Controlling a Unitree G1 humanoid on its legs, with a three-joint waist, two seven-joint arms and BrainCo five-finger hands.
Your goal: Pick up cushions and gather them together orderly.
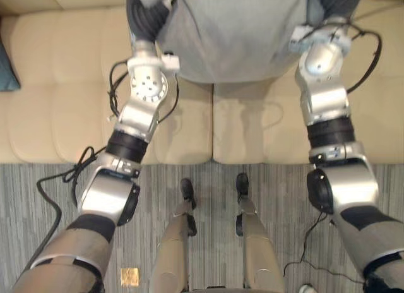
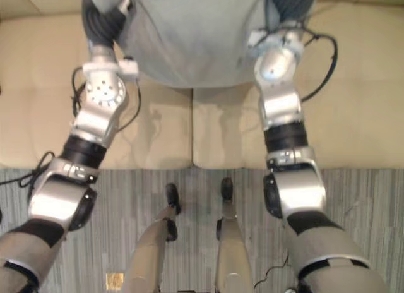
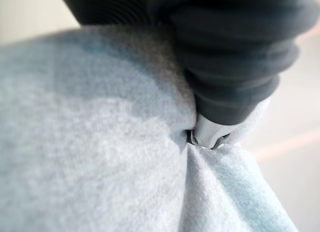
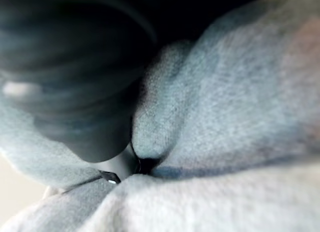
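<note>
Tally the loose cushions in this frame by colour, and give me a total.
Light grey cushion: 1
Dark teal cushion: 1, partly in view on the beige sofa, far to the robot's left
Total: 2

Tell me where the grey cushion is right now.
The cushion is at the top centre of the eye views, between the left hand and the right hand, over the sofa seat.
</note>
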